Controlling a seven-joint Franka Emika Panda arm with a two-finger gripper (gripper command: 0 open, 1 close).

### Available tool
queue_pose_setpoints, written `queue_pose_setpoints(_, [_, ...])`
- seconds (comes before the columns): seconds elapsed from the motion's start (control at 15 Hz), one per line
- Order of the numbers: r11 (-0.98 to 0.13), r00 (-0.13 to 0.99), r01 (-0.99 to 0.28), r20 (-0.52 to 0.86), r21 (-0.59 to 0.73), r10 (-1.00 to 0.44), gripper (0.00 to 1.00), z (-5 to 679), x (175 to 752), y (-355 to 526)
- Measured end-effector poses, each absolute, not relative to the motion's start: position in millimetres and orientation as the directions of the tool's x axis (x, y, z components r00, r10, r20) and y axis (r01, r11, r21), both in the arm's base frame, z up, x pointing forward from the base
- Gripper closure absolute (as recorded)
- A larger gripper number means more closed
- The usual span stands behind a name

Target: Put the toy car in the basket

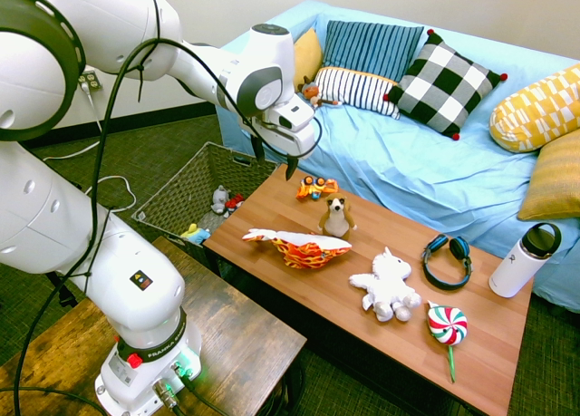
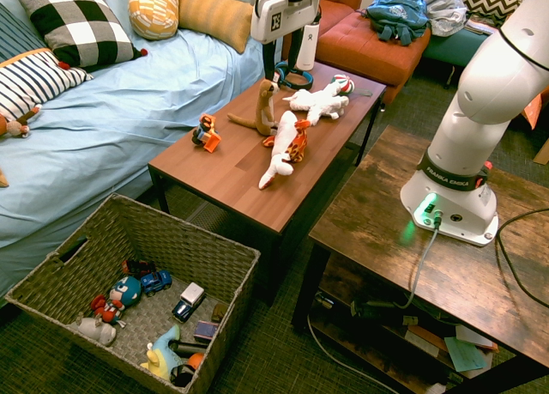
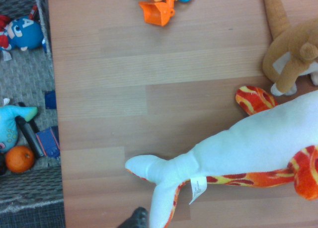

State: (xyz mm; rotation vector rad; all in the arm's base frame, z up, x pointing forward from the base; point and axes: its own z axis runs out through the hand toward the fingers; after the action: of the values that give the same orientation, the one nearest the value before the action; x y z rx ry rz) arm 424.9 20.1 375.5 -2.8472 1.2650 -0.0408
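**Arm hangs over the table end, toy car untouched**

First exterior view, reading from the left: the white arm sweeps in across the basket (image 1: 186, 191), which sits on the floor against the end of the wooden table (image 1: 507, 321), already part-filled with small toys. The gripper (image 1: 275, 159) hangs above the table's near corner, its two dark fingers pointing down with a gap between them and nothing in it, so I'd call the jaws spread and empty. Just right of that, the toy car (image 1: 315, 188) stands on the tabletop near the sofa-side edge, clear of everything. Next come the meerkat figure (image 1: 337, 217), upright and near the car, and the fish-shaped toy (image 1: 299, 247) lying long across the front of the table. Further right are a white plush animal (image 1: 387, 285), a pair of headphones (image 1: 447, 256), a lollipop (image 1: 447, 325) and a white bottle (image 1: 524, 258).

From the other side of the room the car (image 2: 206, 133) sits between the meerkat (image 2: 262, 106) and the basket (image 2: 227, 248) end.

The risks, as I judge them: the car is small and knobbly, so the fingers could close on its scoop or a wheel and let it twist free. Coming down off-line could tip the meerkat. And a release too early on the way back would drop the car on the table edge or the floor rather than in the basket.
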Motion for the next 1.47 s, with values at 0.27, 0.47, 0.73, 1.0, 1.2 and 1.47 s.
queue_pose_setpoints(0.27, [-0.719,0.718,-0.693,0.044,-0.059,-0.695,0.0,383,447,47])
queue_pose_setpoints(0.47, [-0.744,0.742,-0.666,0.055,-0.058,-0.668,0.0,383,477,87])
queue_pose_setpoints(0.73, [-0.697,0.697,-0.716,-0.081,-0.032,-0.712,0.0,338,532,84])
queue_pose_setpoints(1.0, [-0.671,0.645,-0.739,-0.232,0.049,-0.728,0.0,263,590,97])
queue_pose_setpoints(1.2, [-0.625,0.572,-0.768,-0.288,0.14,-0.768,0.0,216,618,95])
queue_pose_setpoints(1.47, [-0.543,0.472,-0.806,-0.298,0.235,-0.83,0.0,176,647,87])
